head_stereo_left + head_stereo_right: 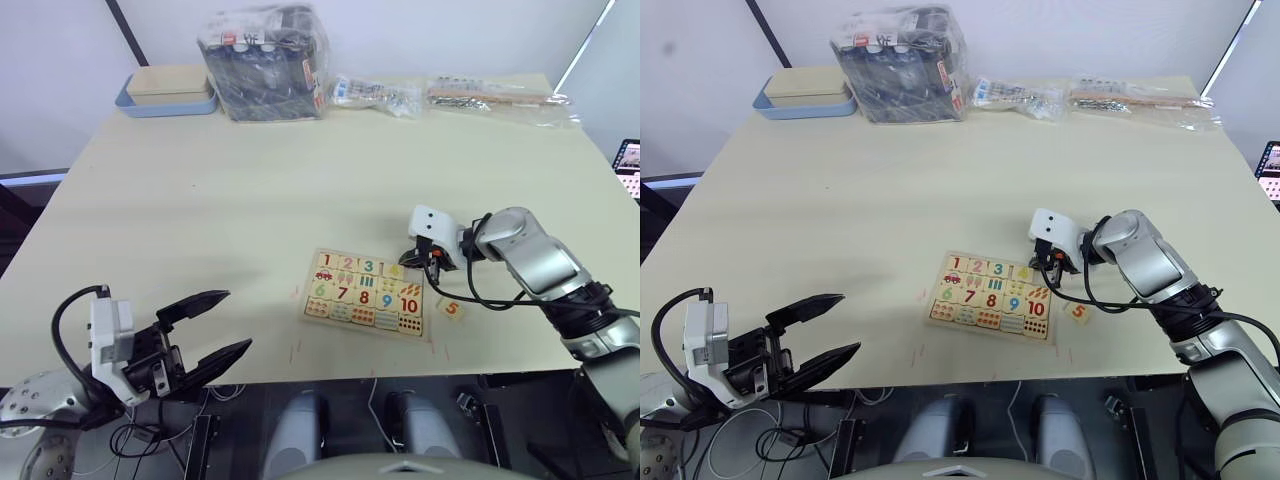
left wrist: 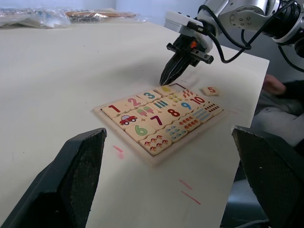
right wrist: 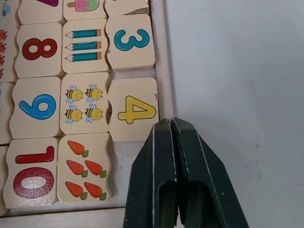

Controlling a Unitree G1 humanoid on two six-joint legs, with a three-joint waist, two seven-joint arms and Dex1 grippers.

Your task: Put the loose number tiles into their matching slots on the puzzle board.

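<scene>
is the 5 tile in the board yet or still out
Out. The 5 tile lies on the table just past the puzzle board, and the last top-row slot beside the 4 tile is empty.

The right tool [image 1: 421, 262] hovers at the puzzle board's [image 1: 366, 293] corner, tile 5 [image 1: 452, 309] beside.

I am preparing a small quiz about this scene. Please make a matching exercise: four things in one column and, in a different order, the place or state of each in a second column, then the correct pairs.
Things:
1. tile 5
2. tile 4
3. left claw
4. blue tray

Places or states:
A. open, at the near table edge
B. in the top row of the puzzle board, just in front of the shut right claw
C. on the table beside the board, not in a slot
D. at the far corner of the table

Pairs: 1-C, 2-B, 3-A, 4-D
</scene>
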